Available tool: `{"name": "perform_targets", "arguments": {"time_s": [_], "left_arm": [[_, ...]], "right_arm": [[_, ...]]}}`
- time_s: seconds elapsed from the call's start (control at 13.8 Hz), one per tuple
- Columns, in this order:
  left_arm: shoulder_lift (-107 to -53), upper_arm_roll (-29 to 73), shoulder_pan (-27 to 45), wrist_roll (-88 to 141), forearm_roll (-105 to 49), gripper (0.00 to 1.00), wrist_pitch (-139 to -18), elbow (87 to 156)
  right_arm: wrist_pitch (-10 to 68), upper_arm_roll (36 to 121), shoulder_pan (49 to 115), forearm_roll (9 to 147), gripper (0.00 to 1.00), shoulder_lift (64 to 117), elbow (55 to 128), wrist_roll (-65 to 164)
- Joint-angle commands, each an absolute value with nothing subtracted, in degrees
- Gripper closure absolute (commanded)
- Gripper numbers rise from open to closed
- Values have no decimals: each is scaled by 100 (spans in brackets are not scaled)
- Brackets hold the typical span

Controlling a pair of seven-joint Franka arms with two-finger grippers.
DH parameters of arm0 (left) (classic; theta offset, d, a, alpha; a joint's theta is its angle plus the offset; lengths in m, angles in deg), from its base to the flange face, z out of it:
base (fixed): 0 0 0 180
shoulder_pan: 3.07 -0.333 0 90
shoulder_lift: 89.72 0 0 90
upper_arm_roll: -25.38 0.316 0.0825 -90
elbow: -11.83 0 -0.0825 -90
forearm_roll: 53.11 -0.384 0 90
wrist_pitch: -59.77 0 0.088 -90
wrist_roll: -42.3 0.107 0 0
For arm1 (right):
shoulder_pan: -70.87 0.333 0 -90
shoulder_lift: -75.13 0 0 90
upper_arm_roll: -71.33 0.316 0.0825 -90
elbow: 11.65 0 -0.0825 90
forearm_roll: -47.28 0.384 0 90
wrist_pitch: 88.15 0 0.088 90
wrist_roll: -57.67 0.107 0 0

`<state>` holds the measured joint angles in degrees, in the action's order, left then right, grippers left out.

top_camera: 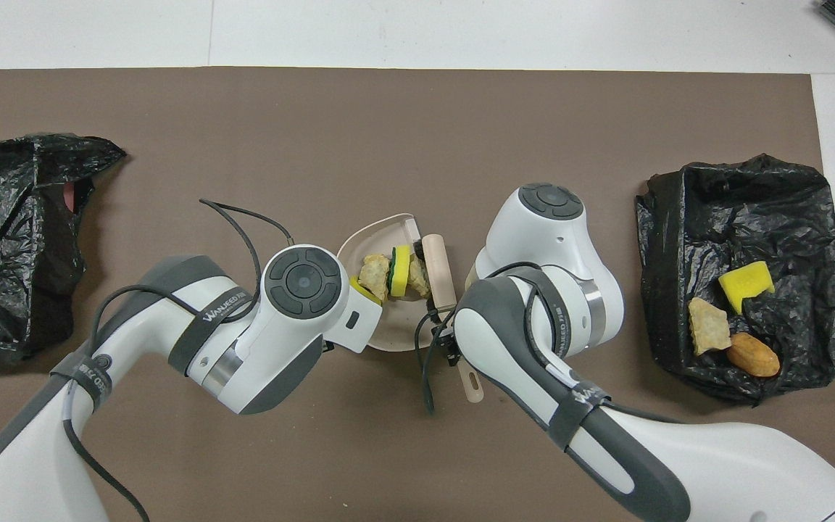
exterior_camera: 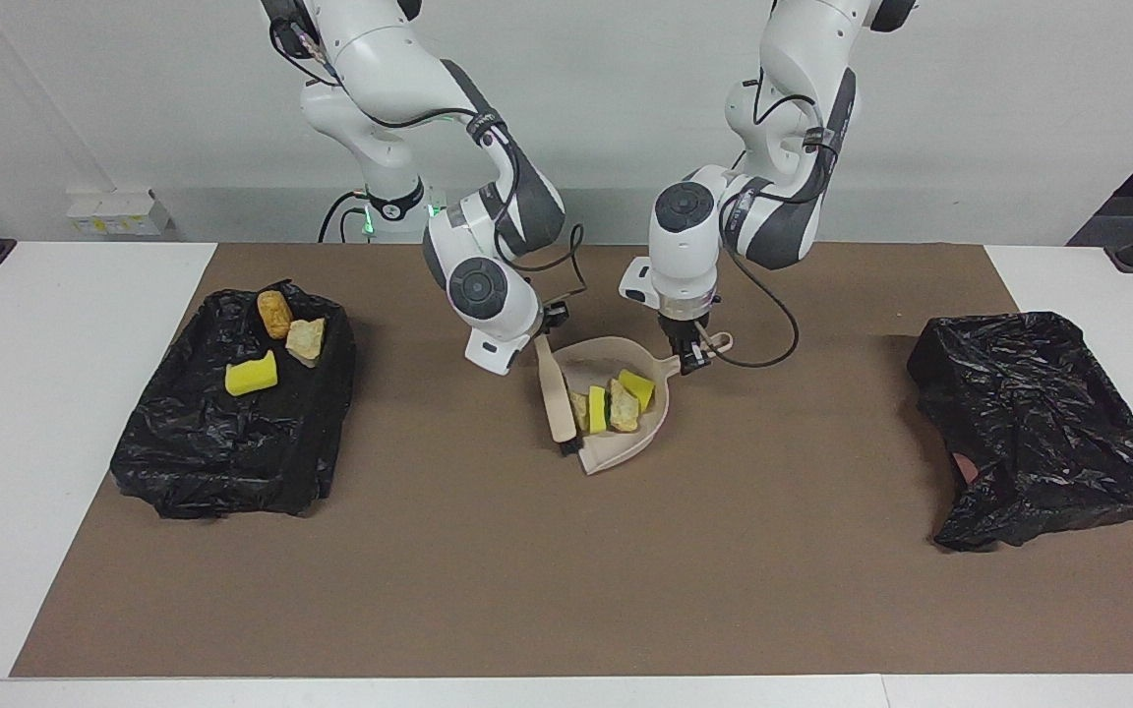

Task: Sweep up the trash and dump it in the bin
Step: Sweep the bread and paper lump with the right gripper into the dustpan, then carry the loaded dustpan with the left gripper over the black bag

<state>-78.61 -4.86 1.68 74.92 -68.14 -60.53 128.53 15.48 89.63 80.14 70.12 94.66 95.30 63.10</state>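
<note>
A white table (exterior_camera: 55, 324) stands against a pale wall and carries a large brown mat (exterior_camera: 527, 590) on which everything sits. At the right arm's end of the mat a shallow bin lined with black plastic (exterior_camera: 222, 442) holds three pieces of trash: a yellow sponge piece (exterior_camera: 251, 375), a tan lump (exterior_camera: 306, 338) and a golden bread-like lump (exterior_camera: 273, 313). At the left arm's end lies a crumpled black bag (exterior_camera: 1039, 423). In the middle of the mat rests a beige dustpan (exterior_camera: 626, 442) holding more trash (exterior_camera: 611, 403), yellow-and-green sponge pieces and tan lumps packed together. The left gripper (exterior_camera: 689, 359) has its fingers clamped on the dustpan's handle. The right gripper (exterior_camera: 549, 329) has its fingers clamped on the handle of a small beige brush (exterior_camera: 557, 398), whose dark bristles rest at the dustpan's open edge, touching the trash.
</note>
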Motion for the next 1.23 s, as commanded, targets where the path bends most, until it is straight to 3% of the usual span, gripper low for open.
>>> {"name": "perform_targets", "arguments": {"time_s": [0.0,0.29,0.51,0.79,1.01,1.16], "left_arm": [[-7944,-485,89,7596,-6814,100,-6099,13004],[-7944,-424,53,8000,-6814,100,-6178,13004],[-7944,-371,18,8175,-6805,100,-6266,12978],[-8347,181,53,9069,-6587,100,-6205,12987],[-8804,813,62,10229,-6034,100,-5987,13013],[-9068,1463,71,11142,-5629,100,-5705,12969]], "right_arm": [[1671,8988,7895,7672,100,9105,9821,6092],[1679,9014,7913,5822,100,8657,10109,6986],[1531,9023,8018,5572,100,8122,10488,7452],[635,9084,8027,5448,100,7418,10498,8533],[1167,9601,8027,6201,100,7417,10489,9071],[1580,10162,8053,6362,100,7722,10402,9342]]}}
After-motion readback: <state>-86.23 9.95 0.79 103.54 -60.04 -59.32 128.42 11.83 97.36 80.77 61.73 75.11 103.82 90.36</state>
